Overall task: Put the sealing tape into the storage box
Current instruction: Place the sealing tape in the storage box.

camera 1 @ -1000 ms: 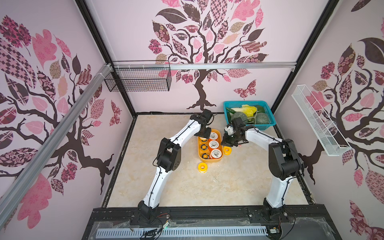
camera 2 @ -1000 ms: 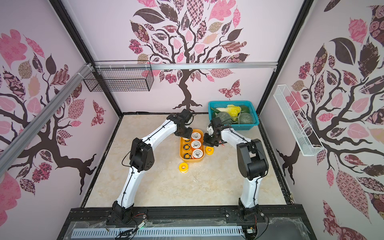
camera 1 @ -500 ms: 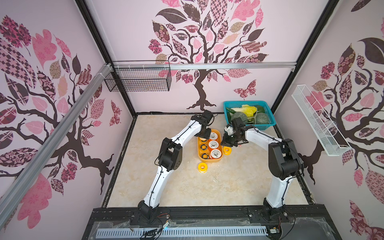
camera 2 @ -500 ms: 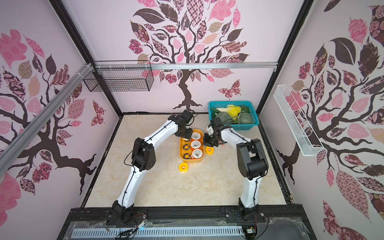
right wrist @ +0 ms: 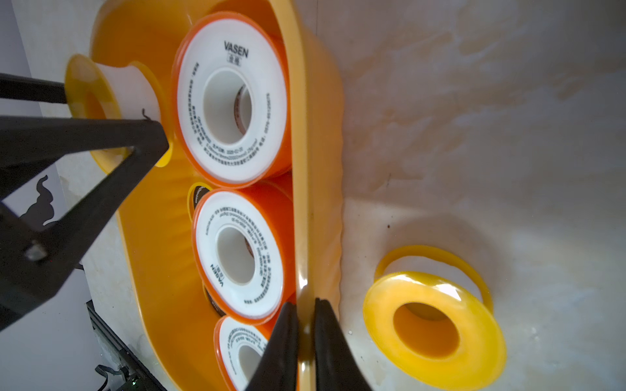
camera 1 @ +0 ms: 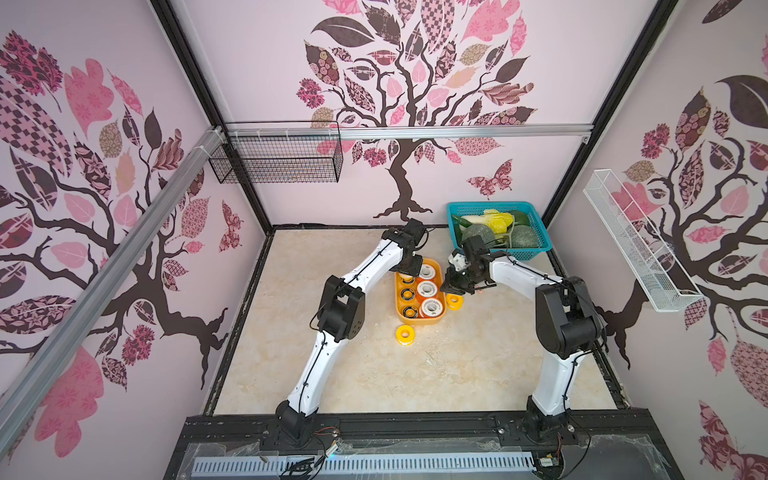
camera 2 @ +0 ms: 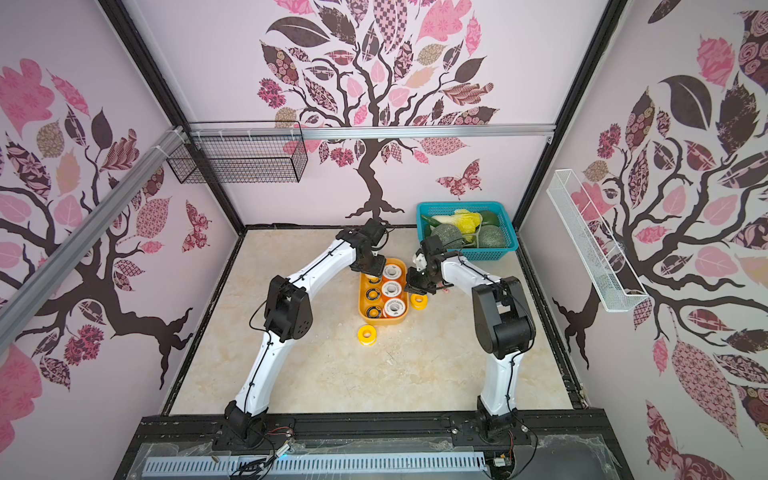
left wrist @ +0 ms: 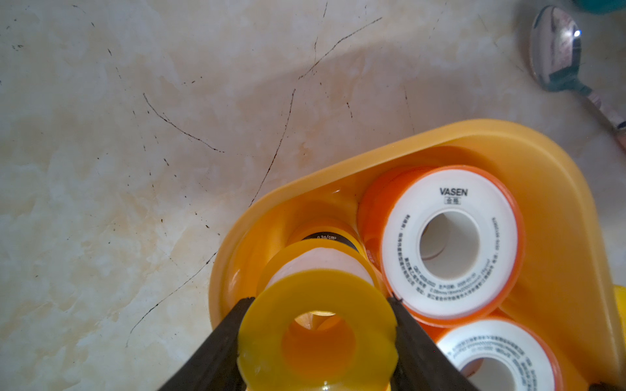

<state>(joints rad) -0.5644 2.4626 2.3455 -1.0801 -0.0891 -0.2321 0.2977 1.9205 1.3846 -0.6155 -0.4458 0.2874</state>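
Observation:
The storage box (camera 1: 419,321) (camera 2: 380,320), a shallow yellow-orange tub, sits mid-table with white-faced, orange-rimmed sealing tape spools (camera 1: 427,288) and smaller black-ringed ones (camera 1: 407,294) inside. My left gripper (left wrist: 320,299) (camera 1: 409,272) is shut on a yellow spool (left wrist: 318,291) (right wrist: 128,88) of white tape, held above the box's far left corner. My right gripper (right wrist: 304,303) (camera 1: 451,286) is shut on the box's right rim (right wrist: 301,169). One yellow spool (right wrist: 481,338) (camera 1: 454,301) lies on the table just right of the box. Another (camera 1: 404,334) (camera 2: 367,334) lies just in front of it.
A teal basket (camera 1: 490,205) of vegetables stands at the back right, close behind my right arm. A spoon (left wrist: 555,50) lies on the table beyond the box. A black wire basket (camera 1: 274,158) hangs on the back wall and a white wire shelf (camera 1: 636,249) on the right wall.
Almost nothing: my left arm has crept slightly, still holding the yellow spool over the box. My right gripper stays clamped on the rim.

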